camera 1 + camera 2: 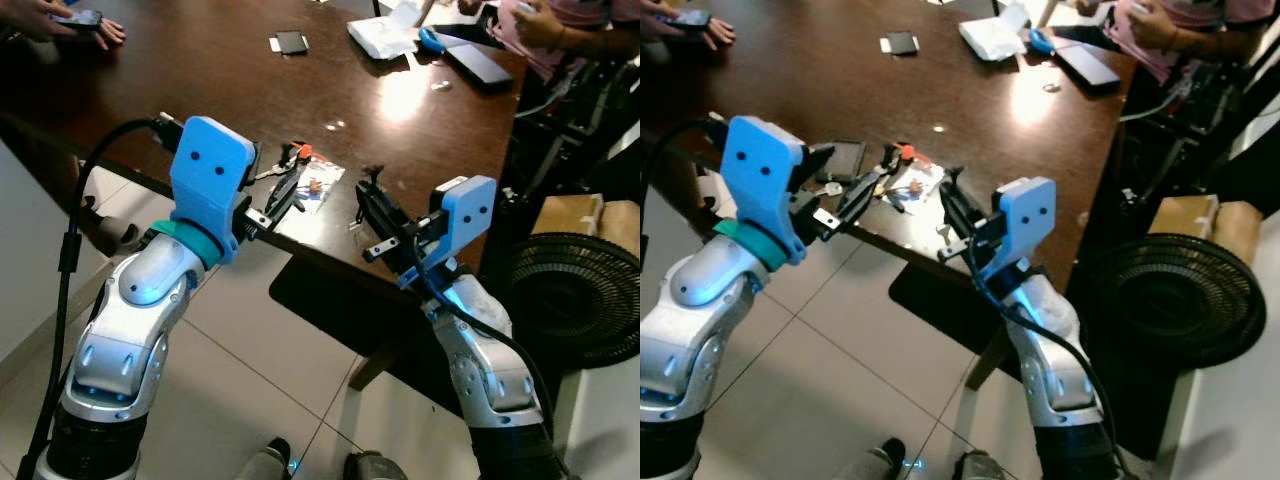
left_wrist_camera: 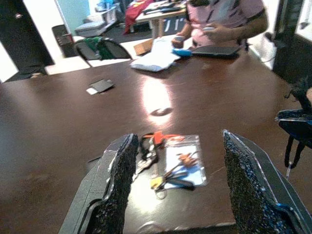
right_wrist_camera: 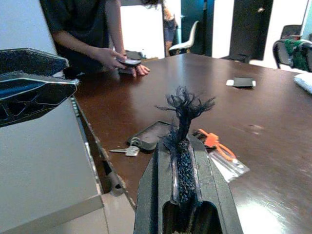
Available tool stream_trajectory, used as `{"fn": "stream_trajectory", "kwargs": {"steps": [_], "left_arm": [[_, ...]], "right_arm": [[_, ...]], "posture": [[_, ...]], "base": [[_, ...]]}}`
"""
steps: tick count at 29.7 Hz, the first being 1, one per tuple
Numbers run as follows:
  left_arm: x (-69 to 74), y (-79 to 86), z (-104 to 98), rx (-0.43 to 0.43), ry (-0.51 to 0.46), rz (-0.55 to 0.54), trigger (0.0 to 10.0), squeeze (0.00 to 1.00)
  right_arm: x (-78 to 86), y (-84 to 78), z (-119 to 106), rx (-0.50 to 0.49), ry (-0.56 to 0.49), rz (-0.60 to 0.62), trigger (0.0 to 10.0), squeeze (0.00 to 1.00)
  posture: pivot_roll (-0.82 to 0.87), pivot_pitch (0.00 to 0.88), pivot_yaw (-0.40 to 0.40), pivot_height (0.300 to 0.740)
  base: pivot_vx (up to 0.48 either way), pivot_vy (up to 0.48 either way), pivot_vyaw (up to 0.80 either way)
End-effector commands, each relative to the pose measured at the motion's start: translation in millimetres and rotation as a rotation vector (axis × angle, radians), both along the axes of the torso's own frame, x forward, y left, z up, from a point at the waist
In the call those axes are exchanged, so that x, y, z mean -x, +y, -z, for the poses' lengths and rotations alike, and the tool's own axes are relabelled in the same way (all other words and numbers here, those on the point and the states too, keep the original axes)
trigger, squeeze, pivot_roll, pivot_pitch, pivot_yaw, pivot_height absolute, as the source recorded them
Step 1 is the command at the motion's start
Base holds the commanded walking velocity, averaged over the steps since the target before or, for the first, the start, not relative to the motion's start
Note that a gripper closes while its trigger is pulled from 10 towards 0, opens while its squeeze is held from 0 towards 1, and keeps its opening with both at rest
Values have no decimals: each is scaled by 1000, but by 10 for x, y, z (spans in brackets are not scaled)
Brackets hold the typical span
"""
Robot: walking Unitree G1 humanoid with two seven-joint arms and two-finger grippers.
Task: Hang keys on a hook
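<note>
Left tool [image 2: 178, 180] open above keys [image 2: 168, 163] on dark table [image 2: 58, 126].

Surface [image 1: 200, 90]: dark brown wood, glossy, with light reflections.
Near edge: keys [image 2: 146, 158] with an orange tag, just beside a clear plastic sleeve [image 2: 184, 163] holding small items; a dark flat case [image 3: 152, 134] near them.
Middle: a small black card [image 1: 291, 42].
Far side: white folded cloth [image 1: 385, 35], blue object [image 1: 431, 40], dark flat device [image 1: 478, 62].
</note>
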State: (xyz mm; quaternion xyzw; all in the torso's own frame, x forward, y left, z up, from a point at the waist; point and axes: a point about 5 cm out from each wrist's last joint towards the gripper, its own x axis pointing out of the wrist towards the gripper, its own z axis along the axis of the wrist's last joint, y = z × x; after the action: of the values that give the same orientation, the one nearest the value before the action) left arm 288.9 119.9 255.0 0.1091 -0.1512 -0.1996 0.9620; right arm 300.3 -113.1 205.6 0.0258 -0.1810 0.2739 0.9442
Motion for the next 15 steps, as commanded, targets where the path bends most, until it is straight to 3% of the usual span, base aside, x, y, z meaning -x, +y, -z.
{"fn": "stream_trajectory", "kwargs": {"steps": [1, 15], "left_arm": [[3, 1, 7, -18, -8, -5, 10000, 0], [-36, 10, -38, -4, -27, -28, 10000, 0]], "right_arm": [[-5, -3, 26, 2, 5, 11, 10000, 0], [-27, -27, 44, -3, 6, 28, 10000, 0]], "posture": [[21, 85, 36, 740], [23, 90, 38, 740]], "base": [[0, 0, 719], [0, 0, 717]]}}
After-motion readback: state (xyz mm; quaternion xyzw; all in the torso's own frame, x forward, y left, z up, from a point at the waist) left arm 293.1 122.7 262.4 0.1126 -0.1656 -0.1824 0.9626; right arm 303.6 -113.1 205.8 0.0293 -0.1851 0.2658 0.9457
